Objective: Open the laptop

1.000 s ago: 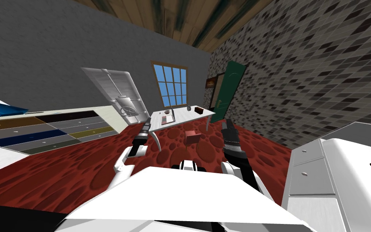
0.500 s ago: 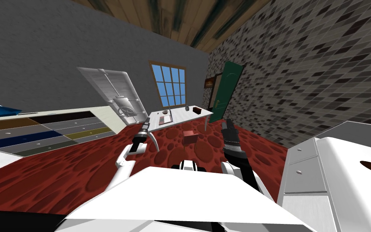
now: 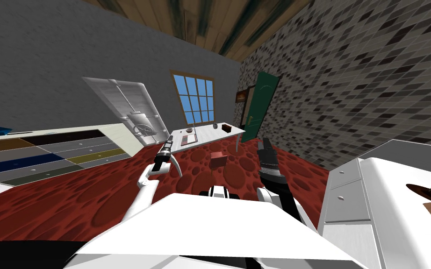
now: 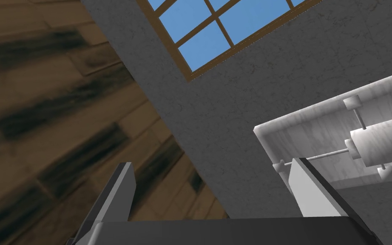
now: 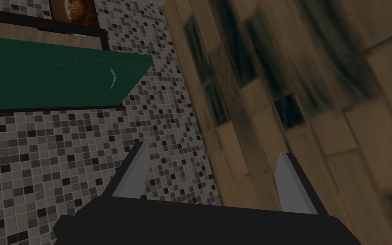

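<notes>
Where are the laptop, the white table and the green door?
laptop (image 3: 189, 137), head view, on its flat top face.
white table (image 3: 211, 134), head view, on a bare part of its top.
green door (image 3: 259, 109), head view, on the middle of its panel.

Open red floor ahead; small red chair before table.

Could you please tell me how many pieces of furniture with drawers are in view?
2. A low dresser with coloured drawer fronts stands on my left. A white cabinet stands close on my right. Others may be hidden.
</notes>
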You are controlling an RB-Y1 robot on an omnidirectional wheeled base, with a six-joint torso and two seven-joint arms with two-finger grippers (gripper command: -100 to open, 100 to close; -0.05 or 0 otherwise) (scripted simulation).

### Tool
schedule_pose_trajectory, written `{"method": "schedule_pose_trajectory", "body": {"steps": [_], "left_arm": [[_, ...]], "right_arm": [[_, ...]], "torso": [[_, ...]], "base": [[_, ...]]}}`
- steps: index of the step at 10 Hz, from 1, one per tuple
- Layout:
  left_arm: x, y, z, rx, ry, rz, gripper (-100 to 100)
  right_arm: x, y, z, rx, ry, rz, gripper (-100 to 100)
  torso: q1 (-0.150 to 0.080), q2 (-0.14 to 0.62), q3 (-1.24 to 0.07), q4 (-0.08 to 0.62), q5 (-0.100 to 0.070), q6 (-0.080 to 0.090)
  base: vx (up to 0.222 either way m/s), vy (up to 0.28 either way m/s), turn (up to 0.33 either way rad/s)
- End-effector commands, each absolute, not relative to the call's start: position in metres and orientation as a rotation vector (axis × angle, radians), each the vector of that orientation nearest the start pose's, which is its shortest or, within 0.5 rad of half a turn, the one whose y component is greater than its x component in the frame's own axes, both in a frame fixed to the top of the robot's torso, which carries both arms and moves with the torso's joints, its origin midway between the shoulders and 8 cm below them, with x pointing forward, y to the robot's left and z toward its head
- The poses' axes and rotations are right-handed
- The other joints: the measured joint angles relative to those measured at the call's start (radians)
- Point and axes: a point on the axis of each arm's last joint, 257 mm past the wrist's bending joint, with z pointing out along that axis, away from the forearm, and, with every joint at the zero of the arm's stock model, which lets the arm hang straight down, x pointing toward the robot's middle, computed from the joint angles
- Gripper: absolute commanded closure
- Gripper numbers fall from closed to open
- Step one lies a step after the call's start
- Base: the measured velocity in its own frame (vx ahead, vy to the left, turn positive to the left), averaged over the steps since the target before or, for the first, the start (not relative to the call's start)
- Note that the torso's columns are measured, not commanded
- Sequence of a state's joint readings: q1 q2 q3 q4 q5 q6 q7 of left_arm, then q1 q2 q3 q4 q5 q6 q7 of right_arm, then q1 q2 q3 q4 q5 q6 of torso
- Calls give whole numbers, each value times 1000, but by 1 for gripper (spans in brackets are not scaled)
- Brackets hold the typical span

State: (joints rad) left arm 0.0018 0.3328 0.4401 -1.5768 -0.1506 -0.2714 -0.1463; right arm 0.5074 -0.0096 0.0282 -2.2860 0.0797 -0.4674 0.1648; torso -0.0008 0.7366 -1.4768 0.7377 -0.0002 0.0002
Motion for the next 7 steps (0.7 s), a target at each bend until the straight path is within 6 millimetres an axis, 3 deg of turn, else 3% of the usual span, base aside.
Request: {"method": "schedule_pose_trajectory", "body": {"steps": [1, 2, 5, 6, 7], "left_arm": [[497, 527, -76, -729, 987, -521, -100], [498, 532, -88, -750, 1002, -513, -100], [511, 556, -86, -791, 999, -461, -100], [511, 559, -96, -808, 1011, -456, -100], [518, 568, -89, -819, 1003, -436, -100]], "right_arm": [[350, -262, 17, 562, 727, 1117, 0], [350, -262, 17, 562, 727, 1117, 0], [350, -262, 17, 562, 727, 1117, 0], [350, -262, 17, 562, 727, 1117, 0], [350, -262, 17, 562, 727, 1117, 0]], "torso": [[1, 1, 0, 0, 0, 0], [1, 2, 1, 0, 0, 0], [1, 2, 1, 0, 0, 0], [0, 1, 0, 0, 0, 0], [1, 1, 1, 0, 0, 0]], "base": [[21, -79, -42], [22, -62, -26], [34, -67, -39], [36, -52, -22], [41, -63, -53]]}}
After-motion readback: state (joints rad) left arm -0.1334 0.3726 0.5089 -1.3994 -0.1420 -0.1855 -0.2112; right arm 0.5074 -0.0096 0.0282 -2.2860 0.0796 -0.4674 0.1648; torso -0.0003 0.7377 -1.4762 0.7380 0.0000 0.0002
